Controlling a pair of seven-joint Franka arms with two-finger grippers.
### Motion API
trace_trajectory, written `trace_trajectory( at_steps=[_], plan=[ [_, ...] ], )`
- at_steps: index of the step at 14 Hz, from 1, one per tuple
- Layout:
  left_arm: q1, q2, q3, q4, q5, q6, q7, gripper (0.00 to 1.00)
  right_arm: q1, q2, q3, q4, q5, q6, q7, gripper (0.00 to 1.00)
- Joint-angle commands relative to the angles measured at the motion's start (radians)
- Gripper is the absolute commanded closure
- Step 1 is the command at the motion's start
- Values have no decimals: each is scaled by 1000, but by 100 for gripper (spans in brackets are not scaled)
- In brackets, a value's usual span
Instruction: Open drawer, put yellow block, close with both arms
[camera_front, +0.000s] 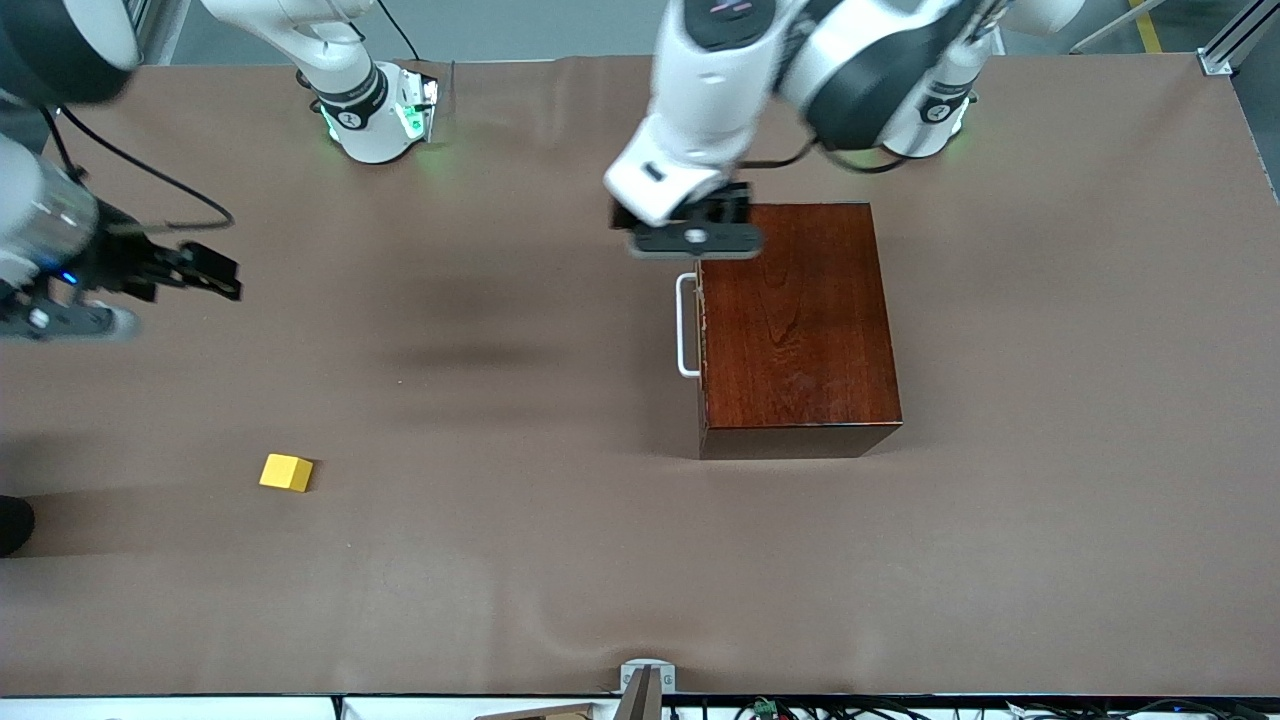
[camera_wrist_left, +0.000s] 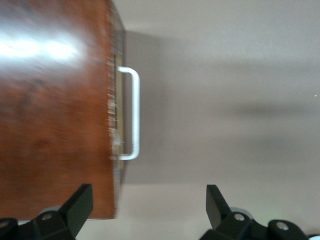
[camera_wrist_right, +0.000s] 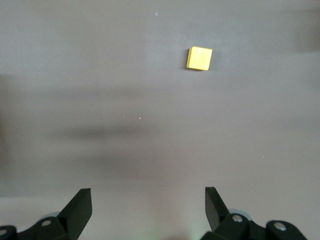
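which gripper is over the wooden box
The left gripper, open, hangs over the wooden box edge above the drawer's white handle; the right gripper, open, is over bare table.

Brown matte table cover (camera_front: 560, 560): spread beneath the jaws of the left gripper (camera_wrist_left: 150, 197) and the right gripper (camera_wrist_right: 148, 197); faint creases toward the front camera.
Black cable (camera_front: 150, 185): curved, close by the right gripper's jaws.
Grey metal bracket (camera_front: 647, 678): on the table edge nearest the front camera, well apart from both pairs of jaws.
Aluminium rail (camera_front: 1228, 45): off the table corner at the left arm's end.
Wires and connectors (camera_front: 770, 708): along the strip below the bracket.
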Motion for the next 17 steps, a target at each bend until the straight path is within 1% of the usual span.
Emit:
trace_trajectory(
  at_steps=[1, 3, 5, 6, 7, 9, 10, 12, 14, 16, 17],
  plan=[
    [-57, 90, 15, 50, 95, 25, -106, 0, -9, 60, -9, 17, -7, -2, -5, 0],
    [-115, 152, 28, 53, 156, 45, -172, 0, -17, 114, -9, 17, -13, 5, -2, 0],
    [-155, 180, 64, 53, 172, 52, -183, 0, -26, 168, -10, 19, -31, 23, -3, 0],
    [-167, 193, 84, 53, 172, 52, -178, 0, -42, 185, -12, 17, -21, 65, -6, 0],
    [-170, 203, 97, 53, 172, 52, -171, 0, -62, 199, -10, 2, -18, 102, -6, 0],
    [-170, 232, 98, 53, 190, 54, -110, 0, -86, 229, -10, -4, -14, 138, -6, 0],
    [-170, 245, 98, 52, 217, 55, -73, 0, -88, 243, -10, -7, -16, 150, 0, 0],
    [-170, 263, 98, 52, 236, 55, -25, 0, -85, 268, -12, -12, -25, 172, 4, 0],
    [-167, 274, 98, 50, 236, 55, -5, 0, -85, 288, -12, -47, -27, 228, 6, 0],
    [-167, 288, 98, 44, 250, 49, -3, 0, -83, 280, -12, -137, -27, 341, 20, 0],
    [-170, 292, 98, 44, 273, 45, -3, 0, -86, 280, -12, -153, -27, 362, 27, 0]
  ],
)
